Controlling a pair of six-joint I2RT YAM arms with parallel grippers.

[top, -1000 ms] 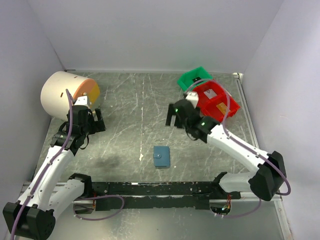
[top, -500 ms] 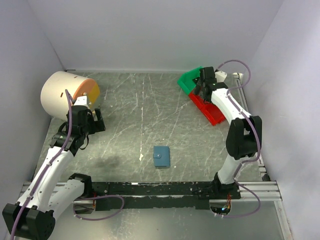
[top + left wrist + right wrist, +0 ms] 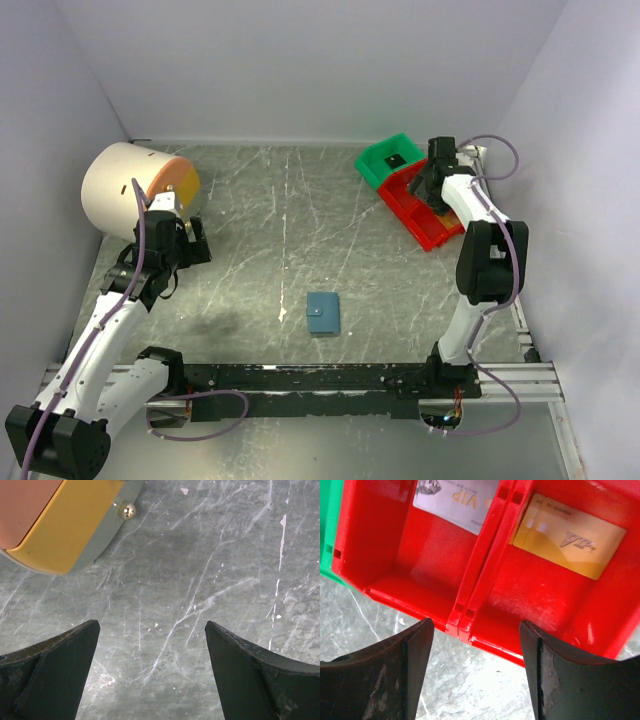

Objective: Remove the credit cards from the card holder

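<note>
You are hovering the right tool (image 3: 476, 630) over the red bin (image 3: 410, 597), jaws wide and carrying nothing, while the card holder (image 3: 323, 313) is lying well apart on the bench (image 3: 260, 220).

Two credit cards (image 3: 456, 502) are showing in the bin, a silver card (image 3: 450, 500) in one compartment and a gold card (image 3: 569, 542) in the next, each lying flat and printed VIP; that is likely why you are bringing the tool here, to pick up a card; the holder is looking like a small blue rectangle, folded shut as far as I can judge, near the front middle between the arms; whether more cards are sitting inside is hidden; your left tool (image 3: 150, 630) is also gaping empty, hanging beside the cream drum (image 3: 125, 185), out of the way.
</note>
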